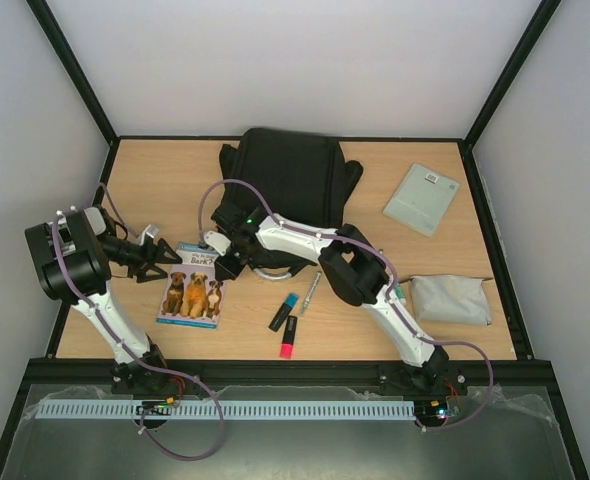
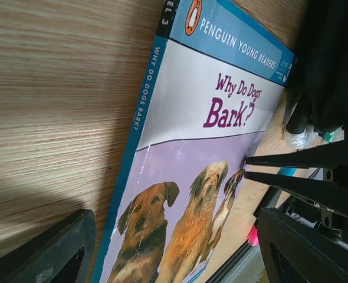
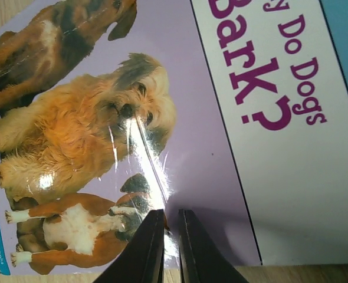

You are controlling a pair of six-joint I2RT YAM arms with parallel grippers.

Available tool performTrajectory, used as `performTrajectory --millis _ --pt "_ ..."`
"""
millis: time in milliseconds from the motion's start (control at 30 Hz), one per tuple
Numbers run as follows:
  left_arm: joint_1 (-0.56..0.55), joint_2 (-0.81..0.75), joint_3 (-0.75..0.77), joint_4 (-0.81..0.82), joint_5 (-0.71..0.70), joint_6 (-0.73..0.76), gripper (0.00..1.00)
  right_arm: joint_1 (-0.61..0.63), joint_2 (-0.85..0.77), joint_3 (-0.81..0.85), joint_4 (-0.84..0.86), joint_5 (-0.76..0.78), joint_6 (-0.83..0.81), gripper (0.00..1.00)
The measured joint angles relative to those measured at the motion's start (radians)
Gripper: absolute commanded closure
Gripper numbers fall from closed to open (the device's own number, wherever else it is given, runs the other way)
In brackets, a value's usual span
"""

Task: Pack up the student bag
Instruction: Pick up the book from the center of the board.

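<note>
I see the left end effector [image 1: 158, 258] wide open and empty beside the dog book [image 1: 193, 290], the right end effector [image 1: 221, 272] closed to a slit at its right edge, grip unclear, and the student bag [image 1: 285, 175] lying far-centre on the bench [image 1: 155, 180].

Shows a black backpack [image 1: 290, 175] on a pale, wood-grained table [image 1: 165, 180]. Shows a book [image 1: 191, 290] bordered blue, with white band, purple lettering, tan-and-brown dogs on lilac. Shows a black pink-tipped marker [image 1: 288, 338], a black blue-tipped marker [image 1: 284, 311], a grey pouch [image 1: 452, 298].
</note>
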Motion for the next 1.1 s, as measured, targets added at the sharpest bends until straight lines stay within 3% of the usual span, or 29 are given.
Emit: performTrajectory --millis 600,1100 --pt "-0.001 0.069 0.022 -0.051 0.047 0.072 0.33 -0.005 -0.046 -0.109 0.089 0.044 -0.006 0.96" --pt "-0.071 0.15 0.026 -0.081 0.121 0.175 0.63 -0.007 -0.053 -0.114 0.085 0.053 -0.008 0.96"
